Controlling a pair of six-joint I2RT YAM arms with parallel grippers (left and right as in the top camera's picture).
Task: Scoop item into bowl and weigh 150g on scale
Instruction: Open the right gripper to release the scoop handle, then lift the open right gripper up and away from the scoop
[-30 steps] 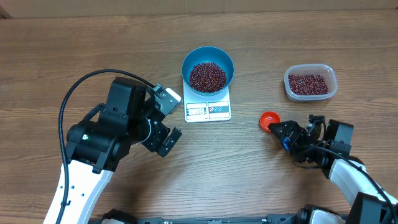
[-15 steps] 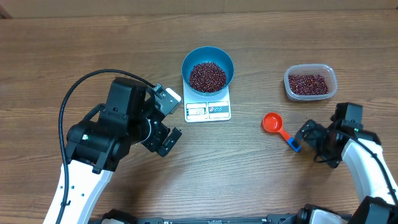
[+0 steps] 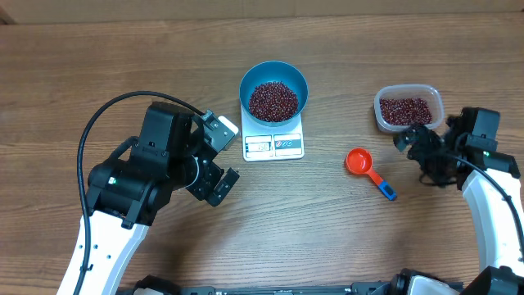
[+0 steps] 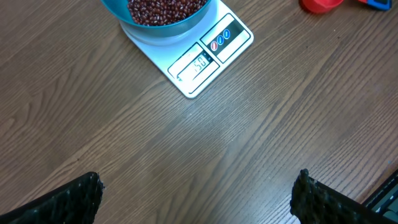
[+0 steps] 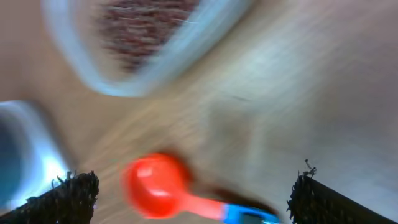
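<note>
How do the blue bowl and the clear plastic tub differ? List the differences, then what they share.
The blue bowl is round and opaque; the clear plastic tub is a see-through rounded rectangle. The bowl stands on the white scale; the tub sits straight on the table. Both hold red-brown beans.
</note>
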